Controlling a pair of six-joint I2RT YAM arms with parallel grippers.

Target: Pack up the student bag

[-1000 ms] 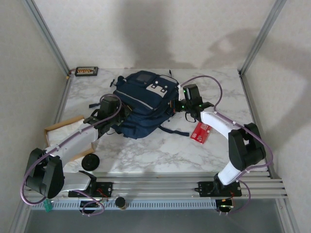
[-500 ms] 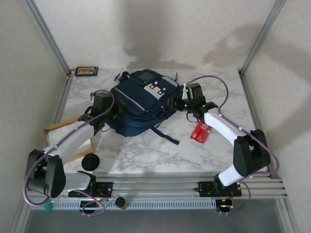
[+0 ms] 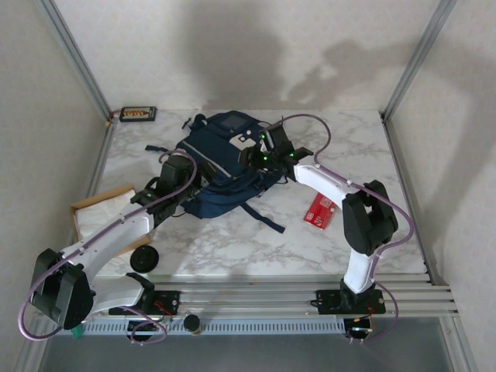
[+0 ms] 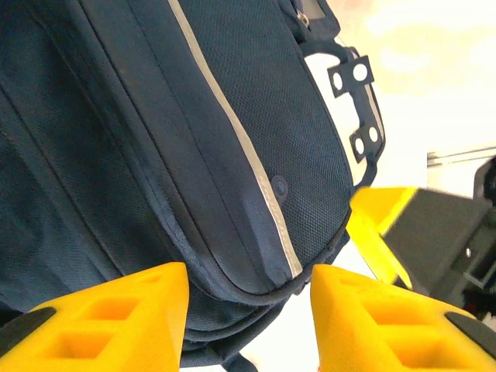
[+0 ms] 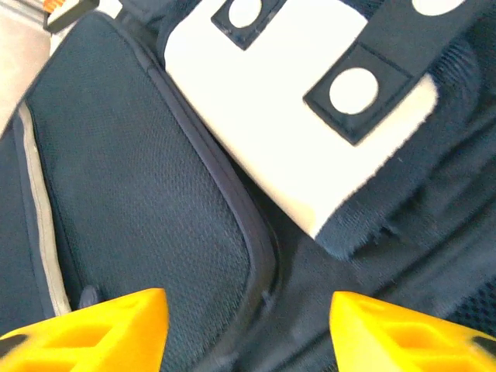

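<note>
Left tool (image 4: 248,306), right tool (image 5: 248,322), one student bag (image 3: 219,161)

The student bag (image 3: 221,155) lay on the marble bench (image 3: 232,240). The left tool (image 3: 184,177) was against the bag's left side, and the right tool (image 3: 253,157) was over its right part. A red packet (image 3: 319,211) lay right of the bag, apart from it. A cardboard box (image 3: 97,211) and a black disc (image 3: 144,258) lay to the bag's left and nearer the arm bases.

Top external: fixed, high behind the arm bases (image 3: 248,298), facing down across the table (image 3: 232,240). Left wrist, right wrist: very near, facing the student bag (image 3: 221,155) front; bag shared by all views.
</note>
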